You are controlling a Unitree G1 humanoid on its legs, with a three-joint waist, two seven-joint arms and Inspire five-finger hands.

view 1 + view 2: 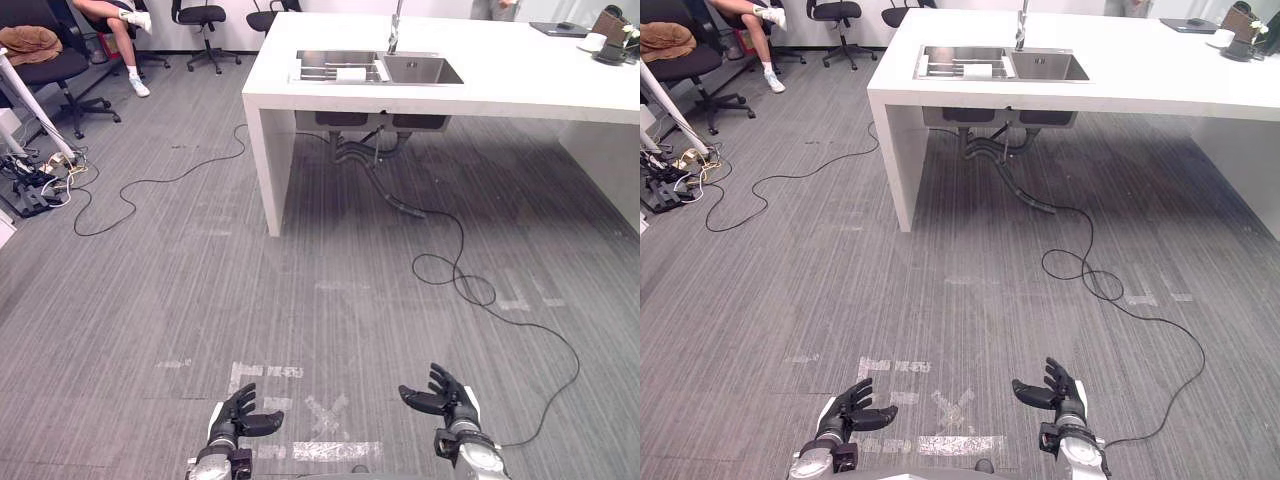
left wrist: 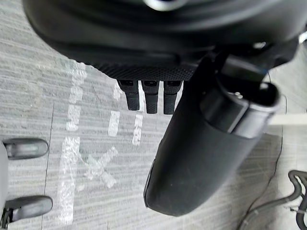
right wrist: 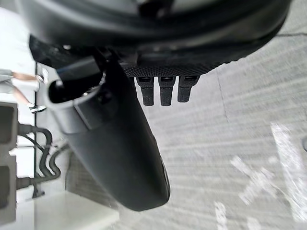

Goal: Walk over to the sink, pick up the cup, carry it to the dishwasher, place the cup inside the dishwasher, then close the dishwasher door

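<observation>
Sink lies well beyond left hand, right hand.

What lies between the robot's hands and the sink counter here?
Grey floor with white tape marks, seen in both eye views. The left hand and right hand hover open by the tape, far from the counter holding the sink.

Grey floor, white counter
</observation>
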